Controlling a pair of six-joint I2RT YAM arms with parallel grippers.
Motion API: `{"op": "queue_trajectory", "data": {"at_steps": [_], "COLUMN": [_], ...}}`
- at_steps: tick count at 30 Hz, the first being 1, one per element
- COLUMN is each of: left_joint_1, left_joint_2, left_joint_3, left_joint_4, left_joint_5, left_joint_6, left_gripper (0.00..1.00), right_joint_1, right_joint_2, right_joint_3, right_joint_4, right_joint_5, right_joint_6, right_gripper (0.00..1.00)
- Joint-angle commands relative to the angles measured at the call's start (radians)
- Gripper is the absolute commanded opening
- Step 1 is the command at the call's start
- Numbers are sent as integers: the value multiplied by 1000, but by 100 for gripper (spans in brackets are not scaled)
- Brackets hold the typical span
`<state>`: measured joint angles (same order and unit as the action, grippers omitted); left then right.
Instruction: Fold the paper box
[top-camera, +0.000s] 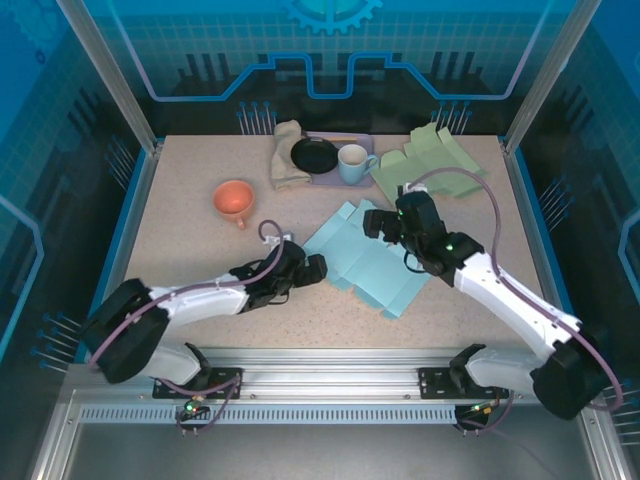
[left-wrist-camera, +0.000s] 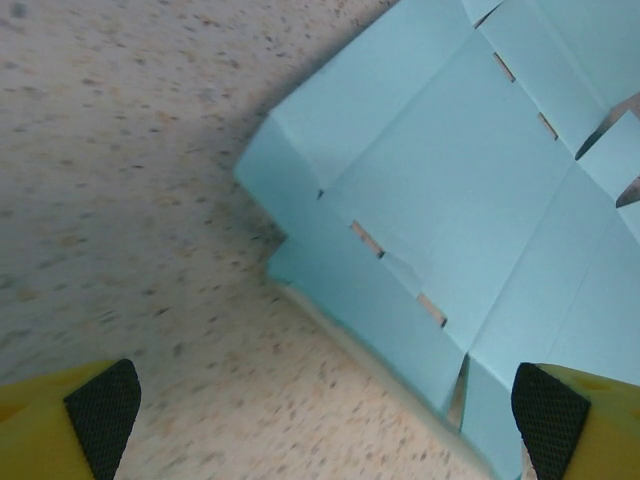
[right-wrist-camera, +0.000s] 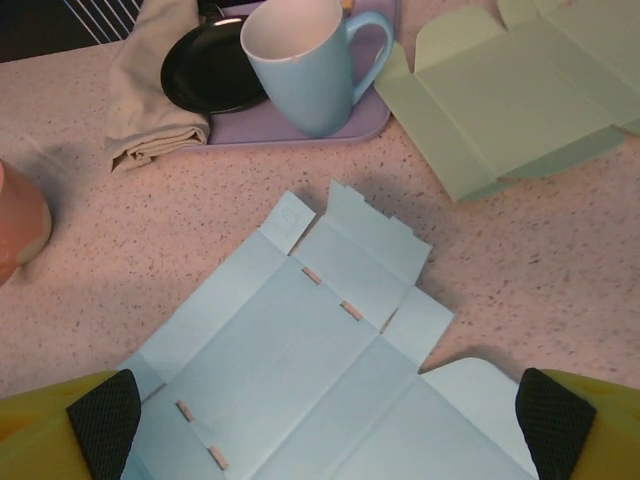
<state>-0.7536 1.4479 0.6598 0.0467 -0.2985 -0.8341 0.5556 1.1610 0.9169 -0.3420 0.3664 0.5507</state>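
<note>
**A:** We are on a speckled tabletop (top-camera: 190, 250) inside a blue-walled cell. Where is the paper box?

**B:** The pale blue paper box (top-camera: 370, 262) lies unfolded and flat between our two grippers. Its nearest flaps sit just ahead of the left gripper (left-wrist-camera: 320, 410), and one edge seems to stand slightly off the table. The sheet spreads out beneath and ahead of the right gripper (right-wrist-camera: 320, 420), with its creases and slots showing.

**A:** And our fingers?

**B:** Both pairs are spread wide and grip nothing.

**A:** How will it handle?

**B:** We judge it to be thin, light card. It should stay stiff across a panel and bend readily at the creases. It will likely skid on this smooth top, and it is easy to crumple. We would pin a middle panel with one gripper and take a side flap by its free edge with the other.

**A:** What lies around it?

**B:** Beyond the right gripper are a green box blank (right-wrist-camera: 500, 95) and a blue mug (right-wrist-camera: 305, 60) on a lilac tray (right-wrist-camera: 250, 132). A black plate (right-wrist-camera: 205, 70) and a folded cloth (right-wrist-camera: 150, 95) are there too. An orange cup (right-wrist-camera: 15, 225) sits off to its left.
</note>
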Motion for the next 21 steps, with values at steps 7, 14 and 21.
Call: {"op": "queue_trajectory", "data": {"at_steps": [7, 14, 21], "left_joint_1": [-27, -27, -27], "left_joint_2": [168, 228, 210], "left_joint_3": [122, 158, 177], "left_joint_4": [30, 2, -46], "left_joint_5": [-41, -46, -128], "left_joint_6": [-114, -144, -95], "left_gripper": [89, 63, 42], "right_joint_1": [-7, -5, -3], "right_joint_2": [5, -12, -45], "right_joint_3": [-136, -140, -154], "right_joint_4": [43, 34, 38], "right_joint_5": [-98, -98, -104], "right_joint_6": [-137, -143, -155], "right_gripper": [99, 99, 98]}}
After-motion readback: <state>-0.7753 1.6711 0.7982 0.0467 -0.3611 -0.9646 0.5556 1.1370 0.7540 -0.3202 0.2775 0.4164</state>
